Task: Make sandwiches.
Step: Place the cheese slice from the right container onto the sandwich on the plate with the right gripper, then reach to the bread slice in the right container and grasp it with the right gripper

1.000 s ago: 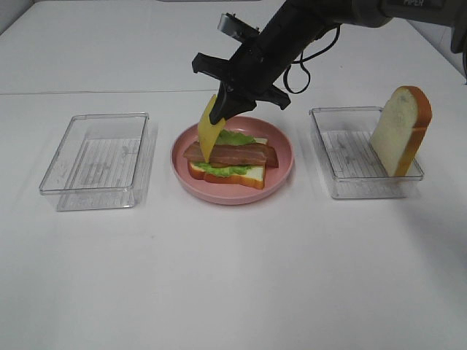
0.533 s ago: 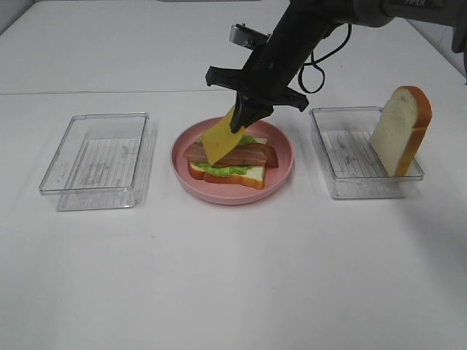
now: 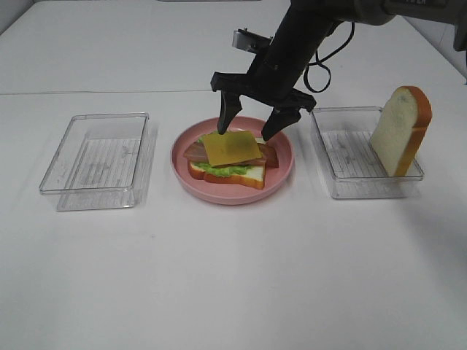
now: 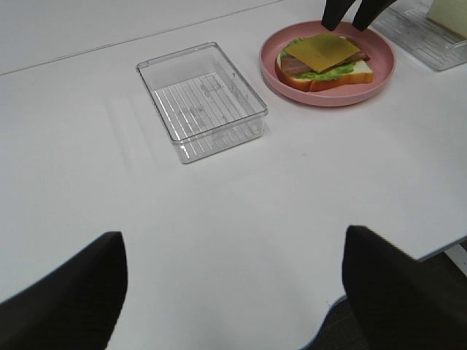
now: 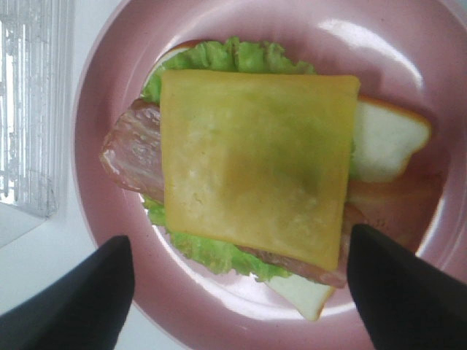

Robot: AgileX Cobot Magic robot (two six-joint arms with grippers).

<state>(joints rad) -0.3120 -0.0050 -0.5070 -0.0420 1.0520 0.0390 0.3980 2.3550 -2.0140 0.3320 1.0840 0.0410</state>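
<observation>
- Exterior high: right gripper (image 3: 249, 124) hangs over the pink plate (image 3: 280, 172) at table centre, jaws spread wide, holding nothing. Cheese slice (image 3: 230, 147) lies flat atop bacon, lettuce and bottom bread: the sandwich (image 3: 228, 164) lacks only its top. Second bread slice (image 3: 400, 130) leans upright in the clear tray (image 3: 343, 182) at 3 o'clock of the plate; another clear tray (image 3: 98, 153) at 9 o'clock.
- Left wrist: left gripper (image 4: 233, 292) wide apart, holding nothing, well back from the plate (image 4: 292, 87).
- Right wrist: cheese (image 5: 255, 175) sits slightly skewed, overhanging the bacon (image 5: 131, 157).
- Risk: fingertips hover near the stack; a sideways exit could drag the cheese off. The leaning bread may topple if pinched off-centre.
</observation>
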